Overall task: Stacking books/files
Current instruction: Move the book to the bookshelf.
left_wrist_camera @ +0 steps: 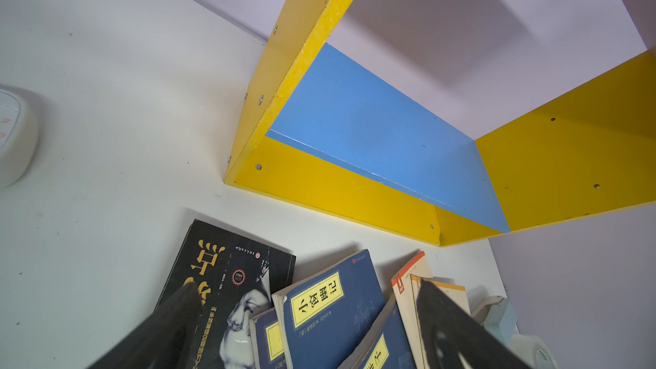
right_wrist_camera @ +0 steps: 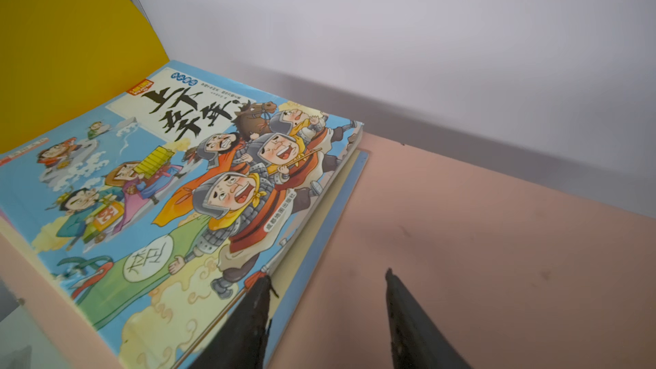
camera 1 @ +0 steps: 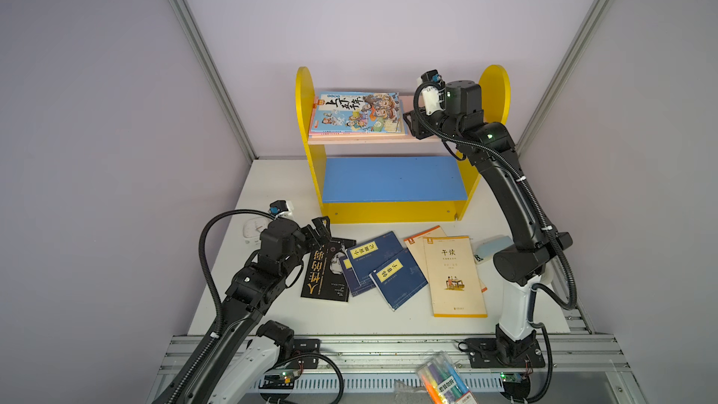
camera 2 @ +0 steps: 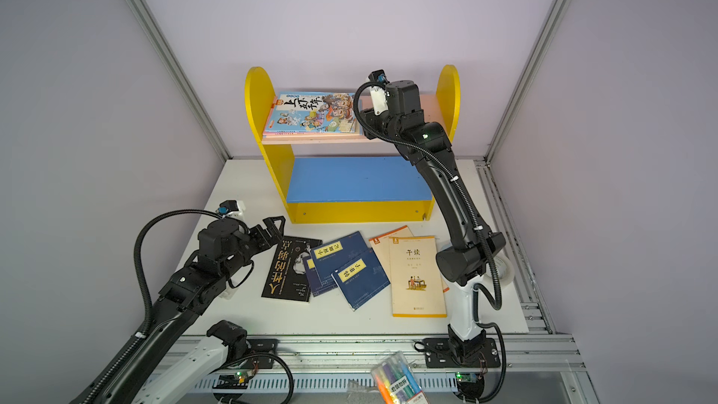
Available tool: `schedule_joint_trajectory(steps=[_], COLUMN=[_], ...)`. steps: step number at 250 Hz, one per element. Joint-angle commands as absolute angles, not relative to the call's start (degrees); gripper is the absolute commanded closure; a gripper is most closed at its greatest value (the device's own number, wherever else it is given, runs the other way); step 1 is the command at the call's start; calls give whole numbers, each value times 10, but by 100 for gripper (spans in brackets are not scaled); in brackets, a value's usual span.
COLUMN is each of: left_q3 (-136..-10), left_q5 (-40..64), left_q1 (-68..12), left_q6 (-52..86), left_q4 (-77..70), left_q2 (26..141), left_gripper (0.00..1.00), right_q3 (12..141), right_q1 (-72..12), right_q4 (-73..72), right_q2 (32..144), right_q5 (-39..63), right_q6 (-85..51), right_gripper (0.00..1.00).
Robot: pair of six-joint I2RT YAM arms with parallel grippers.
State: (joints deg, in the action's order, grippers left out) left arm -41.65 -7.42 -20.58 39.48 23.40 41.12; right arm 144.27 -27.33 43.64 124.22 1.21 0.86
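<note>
left gripper (camera 1: 323, 227): jaws wide, empty, over black book's (camera 1: 324, 273) 12 o'clock end | right gripper (right_wrist_camera: 326, 275): jaws partly apart, empty, at 3 o'clock edge of cartoon books (camera 1: 357, 112) on pink shelf (right_wrist_camera: 497, 225) | navy books (camera 1: 396, 277), cream books (camera 1: 454, 277): flat on table (camera 1: 311, 316), 6 o'clock of rack (camera 1: 388, 211)

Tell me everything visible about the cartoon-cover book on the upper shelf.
The cartoon book is a thin, glossy paperback. Its light-blue cover has a bold black brush title on a pale panel, helmeted cartoon soldiers and a horse. It lies flat, face up, topping other thin books on the pink upper shelf, with one end by the yellow side panel. One of the right gripper fingers sits at its outer edge. Whether it touches the book cannot be told.
</note>
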Motion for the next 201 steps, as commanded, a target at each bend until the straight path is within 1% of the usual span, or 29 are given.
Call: schedule_joint_trajectory(steps=[1,64,109,201], left_q3=[-417,-416,-413,-411], left_q5=[-73,-75,-75,-79], left_q1=[-206,-205,-205,-205], left_q6=[394,394,395,394], left_q4=[234,236,233,240], left_q2=[411,411,410,401], left_gripper=[3,3,3,3], right_q3=[1463,1467,1467,1468], right_q1=[-273,-273,-273,-273], right_q4=[458,462,456,435], right_q2=[1260,1266,1268,1279], right_q5=[30,20,43,59], right_q6=[6,10,15,16], right_gripper=[46,45,44,41])
